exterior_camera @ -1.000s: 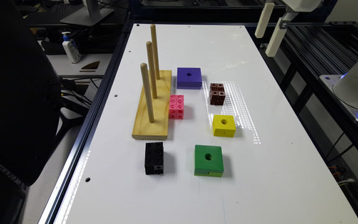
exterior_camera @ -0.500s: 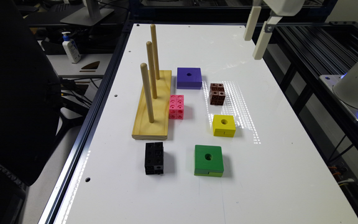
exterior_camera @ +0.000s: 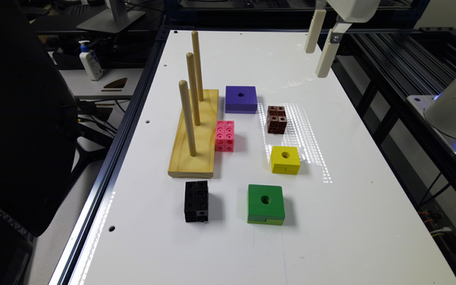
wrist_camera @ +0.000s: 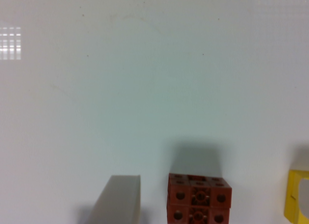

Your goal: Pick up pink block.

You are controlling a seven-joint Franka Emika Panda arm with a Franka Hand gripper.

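Honestly, I am seeing that my gripper (exterior_camera: 321, 49), hanging high with jaws apart, is well clear of the wooden peg base (exterior_camera: 194, 136) touching the pink block (exterior_camera: 225, 135) at its nine o'clock.

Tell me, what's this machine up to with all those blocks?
A robot arm is meant to pick up the pink block, which lies on the white table touching the wooden peg board. The gripper hangs high above the table's far end, holding nothing. The brown block sits between it and the pink one. Nothing is grasped yet.
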